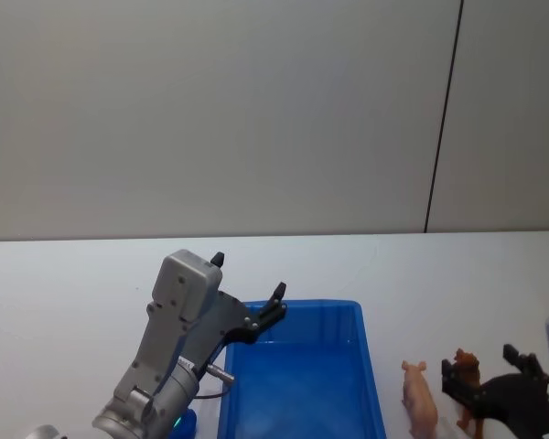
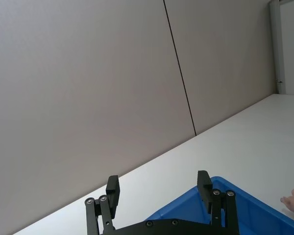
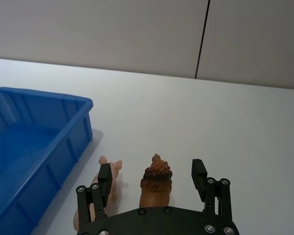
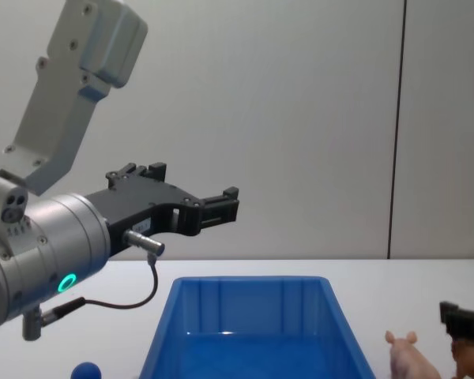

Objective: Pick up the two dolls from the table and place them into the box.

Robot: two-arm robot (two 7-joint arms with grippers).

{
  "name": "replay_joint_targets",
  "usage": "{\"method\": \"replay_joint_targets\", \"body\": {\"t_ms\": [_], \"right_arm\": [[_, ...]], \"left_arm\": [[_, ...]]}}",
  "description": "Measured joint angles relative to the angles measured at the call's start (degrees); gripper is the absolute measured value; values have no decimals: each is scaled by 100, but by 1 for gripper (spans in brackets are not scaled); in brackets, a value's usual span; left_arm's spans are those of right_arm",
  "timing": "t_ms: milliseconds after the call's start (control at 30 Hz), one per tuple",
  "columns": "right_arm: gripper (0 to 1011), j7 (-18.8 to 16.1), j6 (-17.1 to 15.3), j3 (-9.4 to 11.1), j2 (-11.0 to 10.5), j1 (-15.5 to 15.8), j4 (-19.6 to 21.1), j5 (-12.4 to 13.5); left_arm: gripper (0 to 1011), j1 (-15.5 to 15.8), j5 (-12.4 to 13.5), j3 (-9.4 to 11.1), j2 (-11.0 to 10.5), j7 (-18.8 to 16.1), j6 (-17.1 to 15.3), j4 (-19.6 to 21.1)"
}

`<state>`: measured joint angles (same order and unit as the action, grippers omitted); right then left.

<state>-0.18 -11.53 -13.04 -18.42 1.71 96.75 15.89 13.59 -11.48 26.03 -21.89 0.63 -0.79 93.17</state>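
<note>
Black fingers of the right end effector (image 3: 152, 169) stand apart low over the table (image 1: 73, 274), one on each side of the brown lion figurine (image 3: 157, 185). A gap shows between the lion and each finger, so nothing is clamped. The lion stands upright on the table with its maned head pointing away from the robot.

Just outside the finger on the box's side stands the pale pink pig figurine (image 3: 115, 171). It is also upright on the table, and part of its middle is hidden behind that finger. From the head camera the pig lies between the lion and the blue plastic box (image 1: 311, 305), near the box's right wall but not touching it.

The box rests on the table in front of the robot with its open side up. The left end effector (image 1: 248, 274) is held in the air well above the box's far left corner, with its fingers spread and nothing between them. In the chest view a small blue ball (image 4: 85, 371) lies on the table to the left of the box, under the left arm.
</note>
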Motion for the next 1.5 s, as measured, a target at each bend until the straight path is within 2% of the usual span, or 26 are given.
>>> {"method": "replay_joint_targets", "body": {"t_ms": [767, 967, 1167, 1200, 1233, 1300, 1367, 1500], "right_arm": [[996, 220, -226, -129, 253, -70, -465, -282], [881, 267, -290, -140, 289, -56, -511, -309], [686, 316, -351, -143, 318, -42, -535, -314], [686, 321, -357, -143, 323, -39, -536, -315], [624, 327, -362, -143, 325, -37, -536, -316], [588, 342, -376, -143, 330, -31, -537, -318], [486, 370, -392, -139, 339, -20, -535, -326], [364, 410, -403, -133, 344, -4, -497, -350]], "left_arm": [[1001, 0, 0, 0, 0, 0, 0, 0], [1001, 0, 0, 0, 0, 0, 0, 0], [1001, 0, 0, 0, 0, 0, 0, 0], [1001, 0, 0, 0, 0, 0, 0, 0], [1001, 0, 0, 0, 0, 0, 0, 0], [1001, 0, 0, 0, 0, 0, 0, 0], [1001, 0, 0, 0, 0, 0, 0, 0], [1001, 0, 0, 0, 0, 0, 0, 0]]}}
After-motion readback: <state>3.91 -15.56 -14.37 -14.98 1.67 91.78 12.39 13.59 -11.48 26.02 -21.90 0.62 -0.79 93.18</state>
